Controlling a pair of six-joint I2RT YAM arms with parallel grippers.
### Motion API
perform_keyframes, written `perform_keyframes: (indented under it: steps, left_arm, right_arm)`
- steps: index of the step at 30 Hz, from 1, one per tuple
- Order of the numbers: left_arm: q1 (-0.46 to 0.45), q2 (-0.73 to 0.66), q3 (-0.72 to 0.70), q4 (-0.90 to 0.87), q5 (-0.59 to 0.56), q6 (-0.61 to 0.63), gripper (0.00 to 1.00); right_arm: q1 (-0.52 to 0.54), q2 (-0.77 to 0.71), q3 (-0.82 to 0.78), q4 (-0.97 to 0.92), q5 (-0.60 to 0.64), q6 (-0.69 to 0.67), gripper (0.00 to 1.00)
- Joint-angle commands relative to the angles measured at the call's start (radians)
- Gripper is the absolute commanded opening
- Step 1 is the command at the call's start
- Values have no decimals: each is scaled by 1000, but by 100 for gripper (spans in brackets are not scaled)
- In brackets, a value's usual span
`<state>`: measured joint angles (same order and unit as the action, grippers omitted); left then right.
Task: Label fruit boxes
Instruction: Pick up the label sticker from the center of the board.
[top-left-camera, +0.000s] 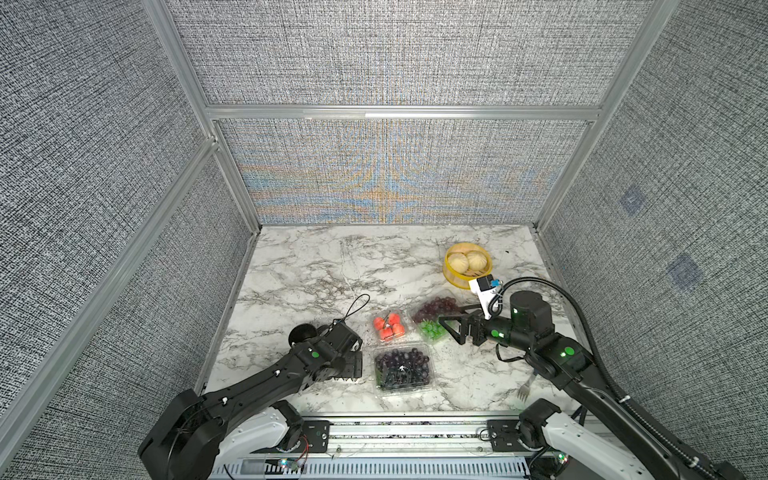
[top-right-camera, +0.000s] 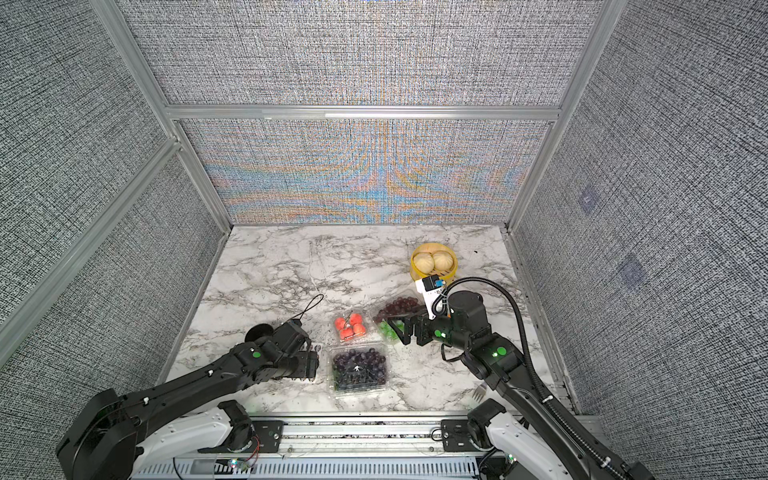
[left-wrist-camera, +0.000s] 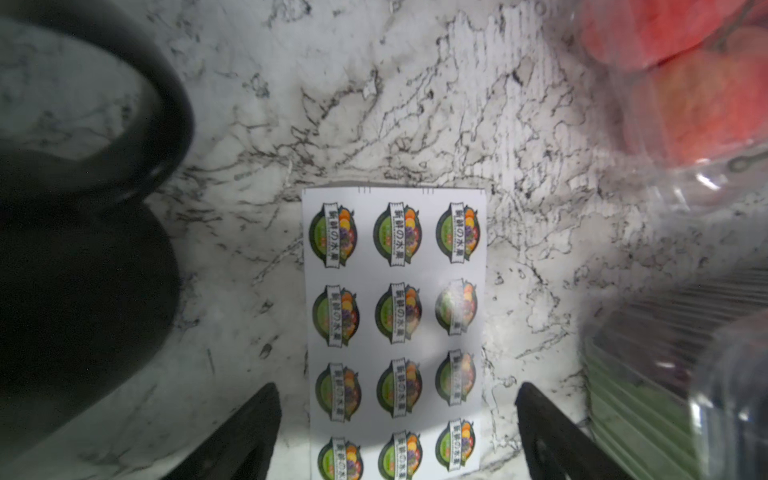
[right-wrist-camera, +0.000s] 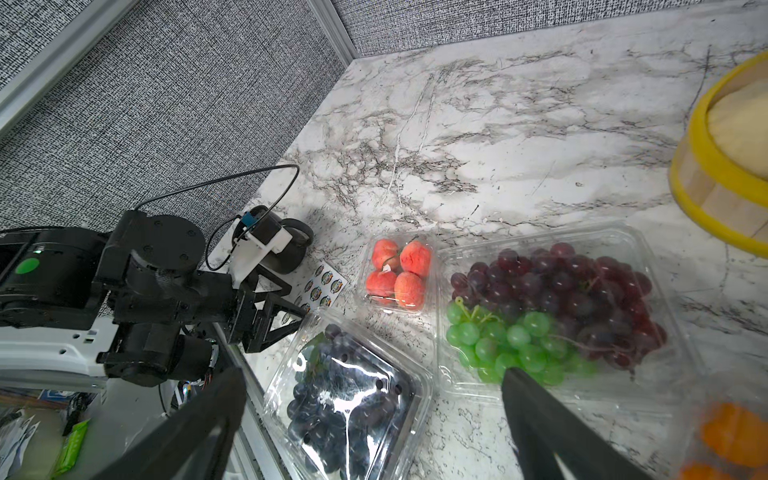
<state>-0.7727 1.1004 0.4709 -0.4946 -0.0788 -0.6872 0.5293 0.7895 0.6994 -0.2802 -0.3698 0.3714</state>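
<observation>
Grey-walled counter (top-left-camera: 316, 266) held the four boxes, red (top-left-camera: 389, 326), grape (right-wrist-camera: 552, 307), dark (top-left-camera: 401, 369), orange (right-wrist-camera: 731, 436), between my released grippers, left (left-wrist-camera: 397, 432) over the stickers (left-wrist-camera: 395, 316), so I judged peeling one edge slowly best.

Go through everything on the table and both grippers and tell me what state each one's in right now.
Left gripper: open, above the sticker sheet, holding nothing.
Right gripper: open, empty, over the grape boxes.
Sticker sheet: flat on the marble.
Red-fruit box: closed.
Purple-and-green grape box: closed.
Dark grape box: closed.
Orange-fruit box: mostly out of frame, cannot tell.
Steamer basket: uncovered, buns inside.
</observation>
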Motion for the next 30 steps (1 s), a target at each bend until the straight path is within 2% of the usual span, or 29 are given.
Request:
perform_keyframes:
  steps: [1, 6, 13, 23, 30]
  left_arm:
    - [0, 35, 2, 11, -11, 12, 89]
    - [-2, 49, -2, -12, -55, 5, 89]
    - [-5, 89, 11, -4, -39, 12, 89]
    - [-89, 130, 32, -55, -97, -26, 89]
    - [-100, 189, 48, -49, -94, -25, 89]
  right_arm:
    - [1, 11, 2, 17, 15, -6, 99]
    - [1, 24, -8, 29, 19, -14, 99]
    - [0, 27, -5, 22, 22, -17, 99]
    - [1, 6, -11, 18, 33, -20, 99]
    - [1, -1, -14, 16, 32, -21, 99]
